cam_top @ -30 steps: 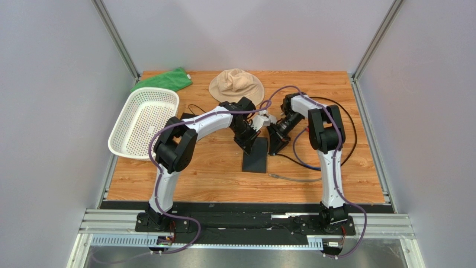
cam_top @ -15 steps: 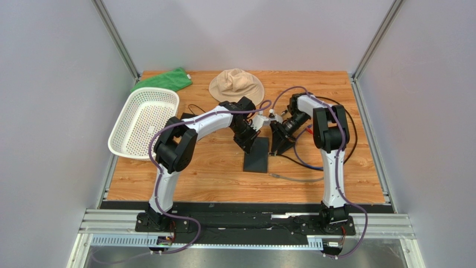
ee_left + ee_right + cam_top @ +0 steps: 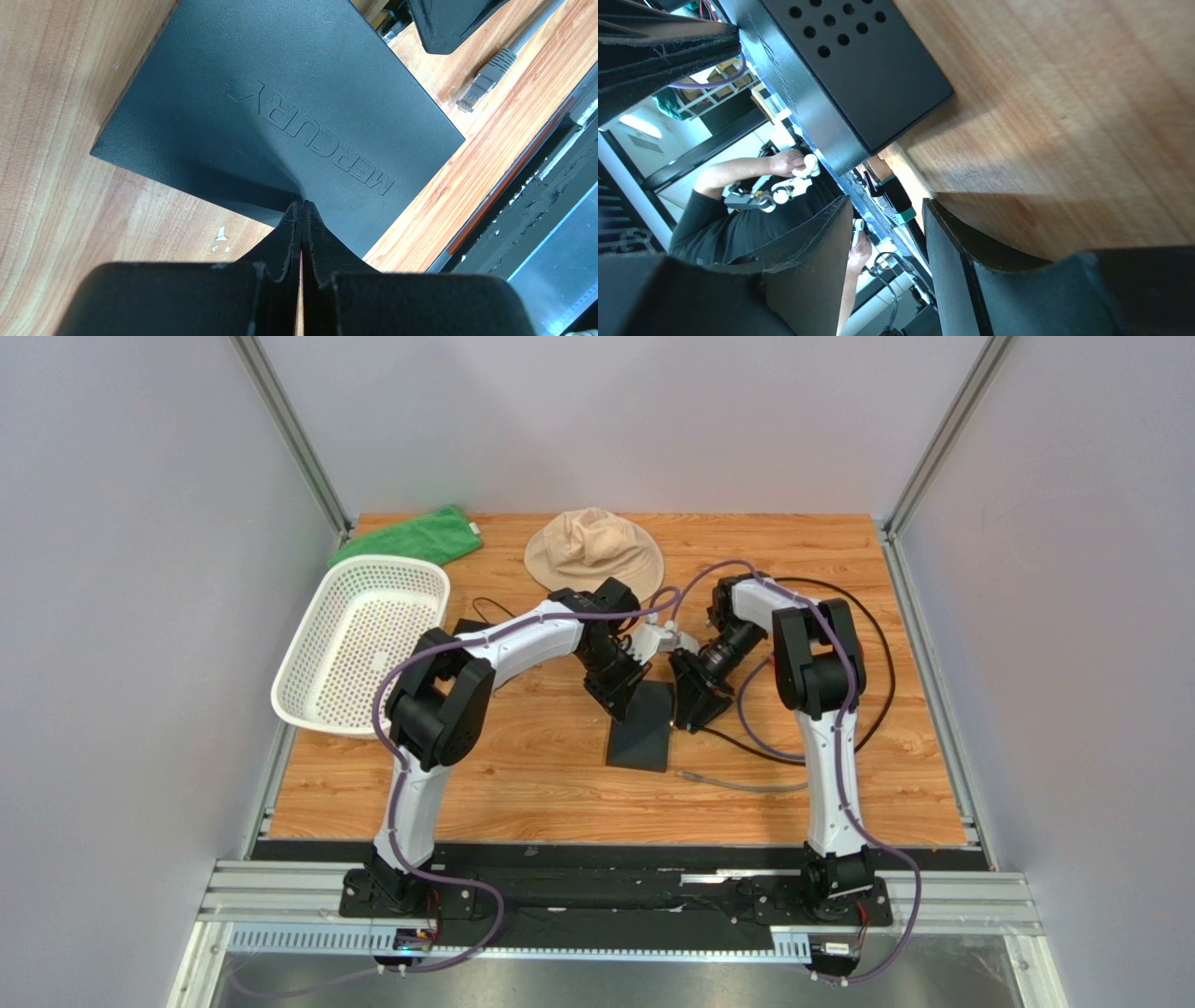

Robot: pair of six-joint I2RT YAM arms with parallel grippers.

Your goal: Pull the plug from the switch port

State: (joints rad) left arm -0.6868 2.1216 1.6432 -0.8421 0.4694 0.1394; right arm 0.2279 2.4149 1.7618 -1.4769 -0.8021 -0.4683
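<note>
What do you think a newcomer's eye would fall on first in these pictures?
Most likely the flat black switch at the centre, with the left gripper shut over one end of it and the right gripper open close beside it. After that, the white basket on the left stands out, then the tan hat and green cloth along the far side.

The flat black switch box (image 3: 643, 731) is being kept in the middle of the wooden table (image 3: 533, 784), the white plastic basket (image 3: 362, 644) at its left. The green cloth (image 3: 410, 536) and tan cloth hat (image 3: 593, 549) are being kept behind it, at the far edge, and the thin grey cable (image 3: 744, 786) near its right.
</note>
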